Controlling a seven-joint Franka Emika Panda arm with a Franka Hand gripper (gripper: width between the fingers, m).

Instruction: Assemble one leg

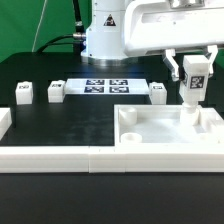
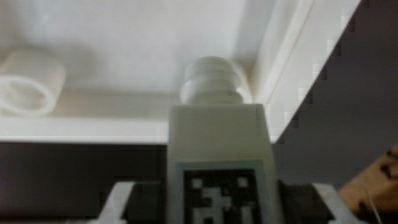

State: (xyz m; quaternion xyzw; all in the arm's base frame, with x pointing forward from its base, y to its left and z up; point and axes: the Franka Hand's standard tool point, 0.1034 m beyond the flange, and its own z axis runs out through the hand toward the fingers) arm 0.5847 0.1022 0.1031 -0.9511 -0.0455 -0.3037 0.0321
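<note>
My gripper (image 1: 194,84) is shut on a leg (image 1: 196,76), a small white post with a black-and-white tag. It holds the leg upright over the far right corner of the large white tray-like panel (image 1: 160,128). In the wrist view the leg (image 2: 217,135) runs out from between the fingers (image 2: 125,203), tag toward the camera. Its threaded tip (image 2: 212,78) points at the panel's inside (image 2: 125,105) close to the rim. A round corner hole (image 2: 25,82) lies off to one side. Three more legs lie on the table (image 1: 24,93), (image 1: 55,91), (image 1: 158,93).
The marker board (image 1: 108,87) lies flat at the back, in front of the robot's base. A white L-shaped rail (image 1: 45,156) runs along the front and the exterior view's left. The table top is black.
</note>
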